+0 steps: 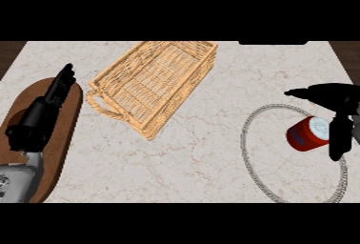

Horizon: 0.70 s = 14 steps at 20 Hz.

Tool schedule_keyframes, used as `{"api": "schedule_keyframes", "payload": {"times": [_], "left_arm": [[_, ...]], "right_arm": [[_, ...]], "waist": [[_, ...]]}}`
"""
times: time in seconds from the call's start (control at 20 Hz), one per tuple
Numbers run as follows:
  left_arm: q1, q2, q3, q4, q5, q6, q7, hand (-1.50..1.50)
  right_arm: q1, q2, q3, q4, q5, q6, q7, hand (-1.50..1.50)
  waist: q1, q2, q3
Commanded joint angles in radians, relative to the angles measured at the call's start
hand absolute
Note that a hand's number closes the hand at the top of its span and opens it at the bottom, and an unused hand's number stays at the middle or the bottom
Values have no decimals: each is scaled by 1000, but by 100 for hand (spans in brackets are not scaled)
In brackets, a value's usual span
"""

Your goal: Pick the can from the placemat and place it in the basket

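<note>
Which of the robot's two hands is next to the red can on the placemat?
The right hand, at the view's right edge, curves beside the can. The left hand rests over the brown board, far from it.

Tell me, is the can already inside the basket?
No. The red can lies on the placemat at the right, by the right hand, far from the wicker basket.

A red can (307,134) is seen tilted on the placemat (253,157), the right hand (337,102) spread around it. The basket (151,81) is set well apart; the left hand (49,102) is rested open.
</note>
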Motion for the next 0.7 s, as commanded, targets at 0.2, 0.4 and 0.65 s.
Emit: {"api": "schedule_keyframes", "payload": {"times": [0.2, 0.4, 0.65], "left_arm": [[33, -23, 30, -67, -14, -51, 43, 0], [41, -56, 25, -42, -71, -19, 19, 0], [33, -42, 71, -46, -48, -79, 25, 0]], "right_arm": [[60, 51, -75, -26, 137, -23, -86, -150], [55, 108, -52, 88, 249, -92, -157, -150], [143, 124, -104, 32, 291, -122, -183, -150]], "waist": [[-1, -2, 0], [4, 0, 0], [-2, -2, 0]]}}
